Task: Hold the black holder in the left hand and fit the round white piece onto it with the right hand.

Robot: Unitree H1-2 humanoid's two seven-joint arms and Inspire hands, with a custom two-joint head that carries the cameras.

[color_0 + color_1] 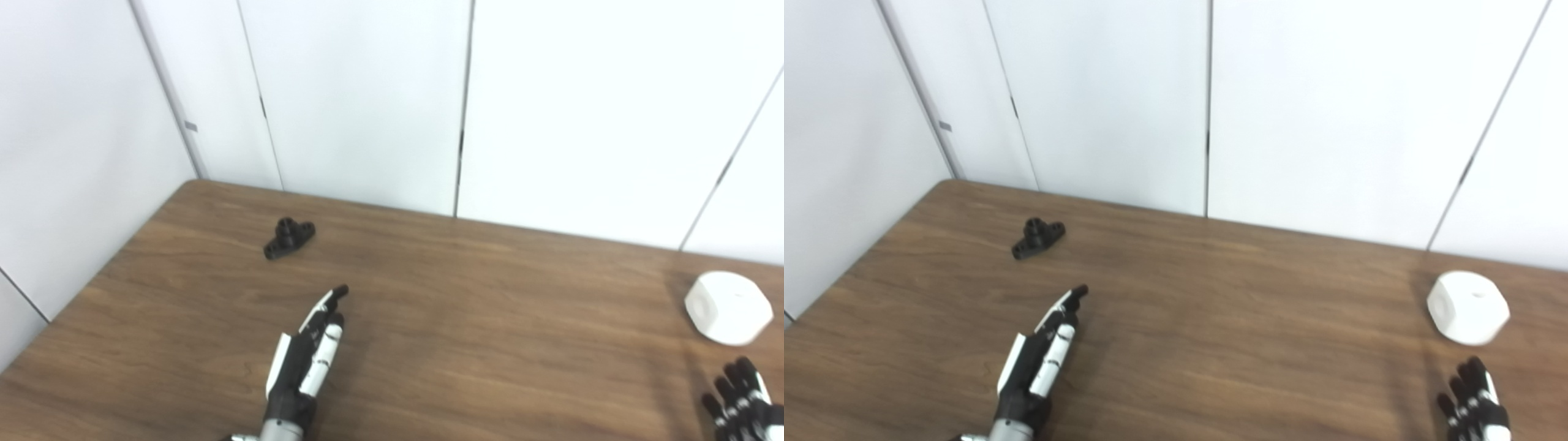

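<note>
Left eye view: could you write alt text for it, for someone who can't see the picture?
Two robot hands reach over a brown wooden table, neither holding anything: the left hand stretches open toward a small black holder lying far left, and the right hand sits open just short of a round white piece at the right edge. White wall panels stand behind.

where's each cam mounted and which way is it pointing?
Left eye view: on the head, looking down and forward at the wooden table and white wall; left hand and right hand enter from the bottom.
Right eye view: beside it, slightly to the right, same aim, scene shifted left.
Shared: black holder far left, round white piece far right, both untouched.
</note>
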